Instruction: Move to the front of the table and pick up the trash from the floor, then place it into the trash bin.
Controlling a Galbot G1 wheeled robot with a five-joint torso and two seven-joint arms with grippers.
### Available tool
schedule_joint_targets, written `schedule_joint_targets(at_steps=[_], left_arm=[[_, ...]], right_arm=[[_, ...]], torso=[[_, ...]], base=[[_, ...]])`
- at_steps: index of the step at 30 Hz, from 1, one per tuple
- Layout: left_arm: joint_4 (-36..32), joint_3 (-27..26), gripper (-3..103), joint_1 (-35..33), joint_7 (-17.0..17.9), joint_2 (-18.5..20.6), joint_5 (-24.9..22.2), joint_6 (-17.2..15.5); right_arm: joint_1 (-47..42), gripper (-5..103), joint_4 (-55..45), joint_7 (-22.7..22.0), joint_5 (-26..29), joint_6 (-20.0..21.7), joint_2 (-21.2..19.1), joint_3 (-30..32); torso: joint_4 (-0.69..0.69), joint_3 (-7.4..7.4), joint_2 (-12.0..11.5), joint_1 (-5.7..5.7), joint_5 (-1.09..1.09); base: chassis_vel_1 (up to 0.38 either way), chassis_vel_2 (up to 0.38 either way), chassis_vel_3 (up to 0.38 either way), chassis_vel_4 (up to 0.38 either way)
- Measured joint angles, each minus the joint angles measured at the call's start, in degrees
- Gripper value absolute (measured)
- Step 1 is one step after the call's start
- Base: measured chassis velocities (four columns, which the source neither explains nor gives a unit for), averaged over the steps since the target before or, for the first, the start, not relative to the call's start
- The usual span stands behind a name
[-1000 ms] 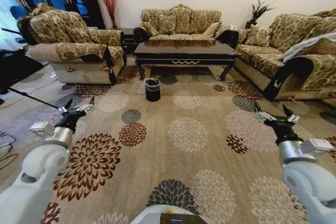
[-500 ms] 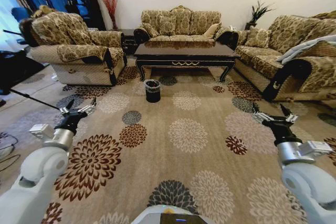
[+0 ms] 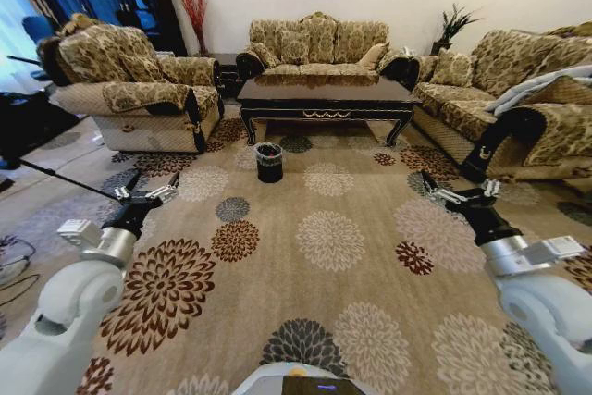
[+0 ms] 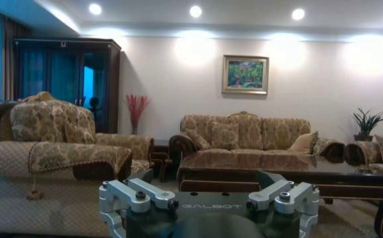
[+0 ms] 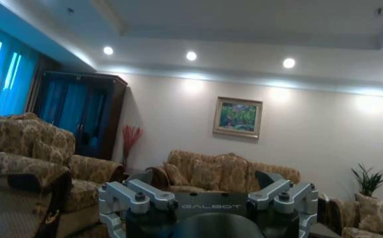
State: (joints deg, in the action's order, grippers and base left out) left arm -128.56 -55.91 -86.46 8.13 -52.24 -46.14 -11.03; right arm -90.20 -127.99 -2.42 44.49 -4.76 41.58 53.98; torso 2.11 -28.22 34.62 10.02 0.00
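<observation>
The floor (image 3: 370, 228) fills the middle and lower part of the head view: a beige carpet patterned with large round flower medallions in brown, cream, grey and dark red. At the upper centre of the frame the trash bin (image 3: 269, 161), small, round and black with a thin liner folded over its rim, stands on the carpet just in front of the left end of the bench (image 3: 326, 99). That long, low, dark glossy bench rests on the carpet on curved legs, a gold ornament on its front apron. Patterned sofas stand on the floor around it: one behind (image 3: 319, 42), one at the left (image 3: 129, 90), one at the right (image 3: 499, 90)
</observation>
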Motion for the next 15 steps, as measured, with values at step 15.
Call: schedule_joint_targets(at_steps=[15], left_arm=[[0.5,0.6,100,1.0,0.1,0.5,-0.5,-0.2]], right_arm=[[0.2,100,0.4,-0.7,0.1,1.2,-0.2,0.1]], torso=[[0.00,-2.11,3.5,1.41,0.00]], base=[[0.000,0.000,0.000,0.000]])
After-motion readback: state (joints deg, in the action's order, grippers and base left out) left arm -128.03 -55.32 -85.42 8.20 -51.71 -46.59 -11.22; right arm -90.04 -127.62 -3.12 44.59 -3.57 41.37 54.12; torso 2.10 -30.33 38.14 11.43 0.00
